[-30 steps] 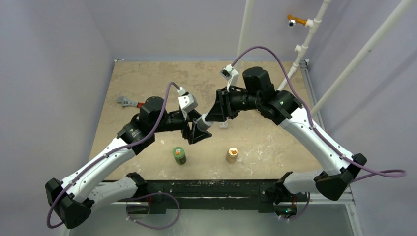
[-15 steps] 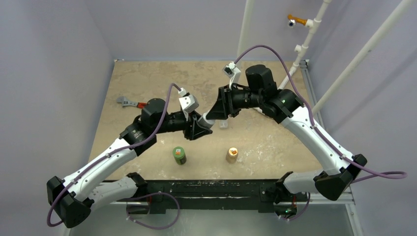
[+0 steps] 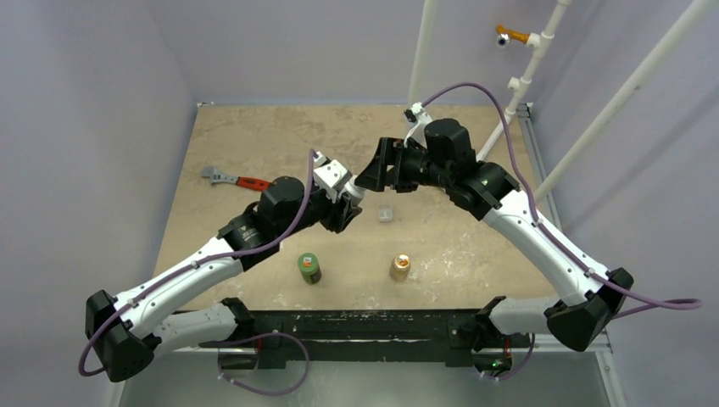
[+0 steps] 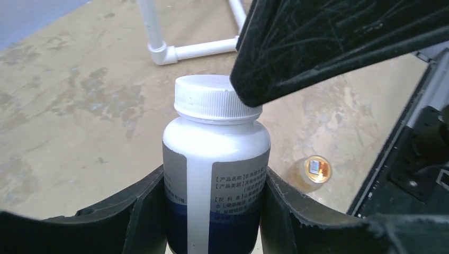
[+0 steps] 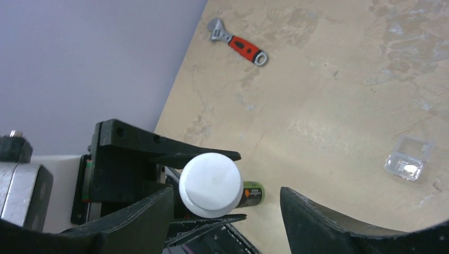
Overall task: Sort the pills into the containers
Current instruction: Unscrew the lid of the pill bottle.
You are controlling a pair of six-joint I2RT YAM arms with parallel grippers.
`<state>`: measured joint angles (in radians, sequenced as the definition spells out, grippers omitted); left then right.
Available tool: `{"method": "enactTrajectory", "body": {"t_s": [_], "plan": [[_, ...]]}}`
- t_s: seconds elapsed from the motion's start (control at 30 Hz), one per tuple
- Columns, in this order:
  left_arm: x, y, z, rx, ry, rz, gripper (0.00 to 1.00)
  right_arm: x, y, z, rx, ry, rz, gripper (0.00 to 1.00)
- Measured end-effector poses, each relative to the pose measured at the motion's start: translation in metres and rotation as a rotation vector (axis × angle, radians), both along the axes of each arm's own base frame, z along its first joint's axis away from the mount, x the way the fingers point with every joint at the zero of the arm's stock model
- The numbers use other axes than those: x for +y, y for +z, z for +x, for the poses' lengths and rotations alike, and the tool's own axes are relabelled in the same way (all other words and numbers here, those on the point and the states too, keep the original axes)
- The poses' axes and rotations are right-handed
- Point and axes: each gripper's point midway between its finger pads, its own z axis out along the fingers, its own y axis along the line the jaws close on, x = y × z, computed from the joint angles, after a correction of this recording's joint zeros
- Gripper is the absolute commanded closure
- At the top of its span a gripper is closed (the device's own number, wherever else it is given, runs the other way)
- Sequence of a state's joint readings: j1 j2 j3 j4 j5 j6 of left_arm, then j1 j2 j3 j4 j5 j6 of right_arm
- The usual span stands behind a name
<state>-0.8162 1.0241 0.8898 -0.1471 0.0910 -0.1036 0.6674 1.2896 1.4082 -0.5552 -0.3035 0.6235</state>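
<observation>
My left gripper is shut on a white pill bottle with a blue-and-white label and a white screw cap in place. It holds the bottle upright above the middle of the table. My right gripper stands open just over that cap, one finger beside the cap's edge and nothing gripped. The container, a small clear plastic case, lies on the table near the middle. A pale speck shows inside the case; I cannot make out other pills.
A green bottle and a tan-orange bottle stand near the front edge. A red-handled wrench lies at the left. White pipes rise at the back right, with a pipe foot lying on the table.
My left gripper closed on the white bottle and carried it a little toward the back. My right gripper opened and let go of the bottle.
</observation>
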Motion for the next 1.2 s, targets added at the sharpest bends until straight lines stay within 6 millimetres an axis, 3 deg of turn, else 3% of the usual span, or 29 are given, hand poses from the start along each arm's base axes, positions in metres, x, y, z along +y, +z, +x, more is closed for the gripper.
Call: {"method": "enactTrajectory", "body": {"t_s": [0.23, 0.53, 1.2], "plan": [[0.007, 0.001, 0.014, -0.052, 0.096, 0.032, 1.0, -0.003, 0.006, 0.024, -0.023, -0.147, 0.039, 0.36], [0.004, -0.012, 0.021, -0.042, 0.116, 0.08, 1.0, 0.019, 0.002, 0.019, -0.022, -0.125, 0.046, 0.39], [0.0, 0.002, 0.023, -0.054, 0.124, 0.039, 1.0, 0.015, -0.006, 0.031, -0.023, -0.192, 0.017, 0.5]]}}
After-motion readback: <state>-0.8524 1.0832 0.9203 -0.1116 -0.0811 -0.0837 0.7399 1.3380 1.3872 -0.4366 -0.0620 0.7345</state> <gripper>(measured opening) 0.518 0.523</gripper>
